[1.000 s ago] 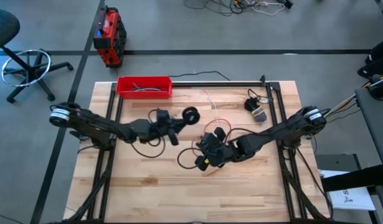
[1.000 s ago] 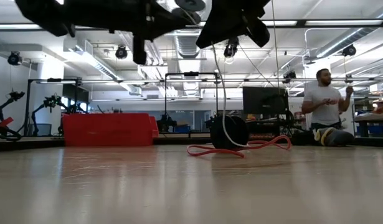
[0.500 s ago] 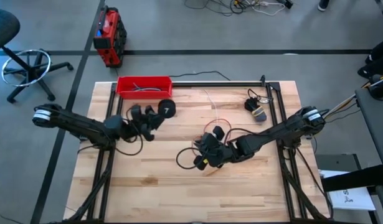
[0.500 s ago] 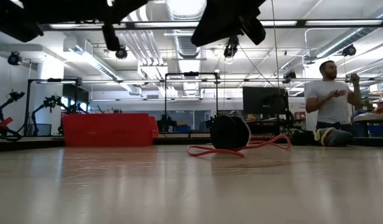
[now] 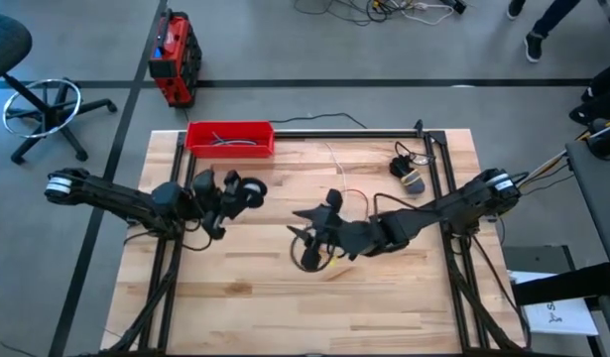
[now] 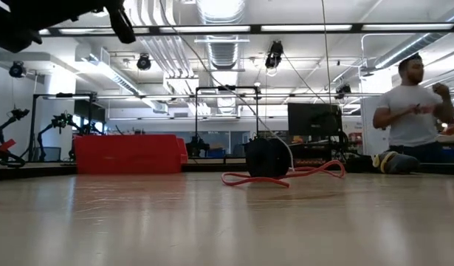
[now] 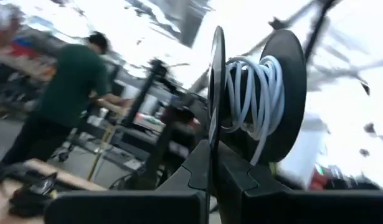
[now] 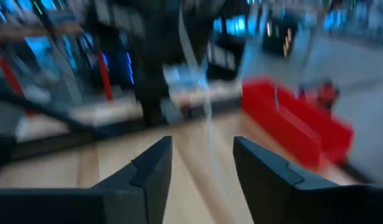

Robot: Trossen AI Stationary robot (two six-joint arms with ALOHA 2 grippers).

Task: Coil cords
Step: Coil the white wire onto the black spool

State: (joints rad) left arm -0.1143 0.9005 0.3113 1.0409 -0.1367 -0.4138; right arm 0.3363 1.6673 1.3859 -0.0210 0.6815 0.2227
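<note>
the left gripper [image 7: 211, 163] is closed on a thin black disc [image 7: 216, 81]. just past its fingers [image 7: 197, 171], white cord [image 7: 253, 90] is wound in several turns between this disc and a second, wider black one. beyond, a blurred person in green [image 7: 70, 87] stands.

You see two dark, slender jointed arms, each with a white-ringed shoulder joint, black cable loops alongside, and angular matte-black fingers [image 8: 151, 177].
</note>
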